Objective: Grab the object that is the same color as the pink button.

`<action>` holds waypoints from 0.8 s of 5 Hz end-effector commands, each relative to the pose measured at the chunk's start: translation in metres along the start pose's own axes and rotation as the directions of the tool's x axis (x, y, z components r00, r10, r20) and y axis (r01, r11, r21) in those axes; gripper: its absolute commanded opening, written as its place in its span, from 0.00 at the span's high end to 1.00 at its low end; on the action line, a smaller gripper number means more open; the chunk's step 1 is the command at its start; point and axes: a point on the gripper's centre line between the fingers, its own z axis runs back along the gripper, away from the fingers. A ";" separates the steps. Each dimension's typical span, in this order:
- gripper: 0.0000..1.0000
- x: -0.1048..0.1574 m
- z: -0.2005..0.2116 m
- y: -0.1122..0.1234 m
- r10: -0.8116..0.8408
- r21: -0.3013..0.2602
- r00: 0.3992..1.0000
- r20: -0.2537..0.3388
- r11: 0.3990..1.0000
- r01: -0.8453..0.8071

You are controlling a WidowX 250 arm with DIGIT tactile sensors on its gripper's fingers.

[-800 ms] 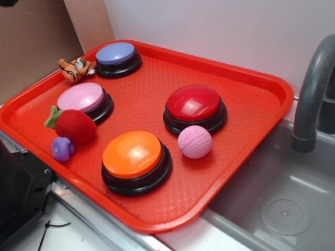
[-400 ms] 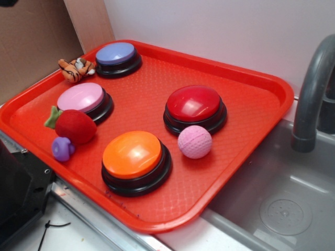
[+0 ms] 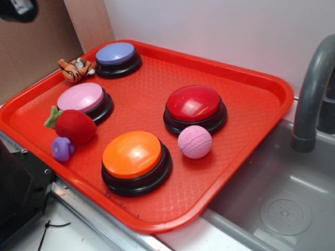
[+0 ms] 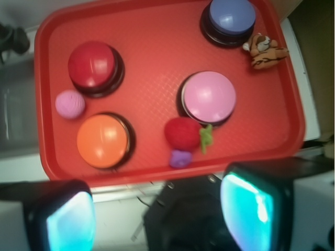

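Sitting on a red tray point(image 3: 246, 78), the small pink ball point(image 3: 194, 141) is resting just beside the red button point(image 3: 194, 103) and near the orange button point(image 3: 132, 155), apparently touching the red button's black base on its front side. In the wrist view the same ball point(image 4: 70, 104) is lying between the red dome point(image 4: 92, 65) and the orange dome point(image 4: 102, 140), toward the tray's left edge point(image 4: 43, 104).

The pink button point(image 3: 80, 98) is standing well apart from the ball, on the other side of the tray, with the lavender-blue button point(image 3: 115, 53) behind it. A red plush strawberry point(image 3: 75, 126) is lying just in front of the pink button, and a small purple knob toy point(image 3: 63, 148) is sitting against the strawberry's front. A little toy tiger point(image 3: 76, 68) is lying near the tray's rim between the lavender-blue and pink buttons. A grey sink point(image 3: 282, 193) with a dark faucet point(image 3: 311, 94) is sitting to the right of the tray.

The gripper point(image 4: 157, 214) is hanging high above the near edge of the tray, well clear of every object. Its two fingers point(image 4: 68, 219) are showing at the bottom of the wrist view, spread wide apart with nothing between them, so the jaws are standing open and empty. In the exterior view only a dark piece of the arm point(image 3: 18, 9) is peeking in at the top left corner.
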 end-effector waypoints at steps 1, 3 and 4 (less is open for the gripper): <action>0.00 0.030 -0.039 -0.039 0.107 0.004 0.991 0.076 0.994 -0.107; 0.00 0.053 -0.092 -0.082 0.119 -0.029 0.984 0.133 0.993 -0.116; 0.00 0.062 -0.117 -0.097 0.132 -0.063 0.985 0.115 0.990 -0.125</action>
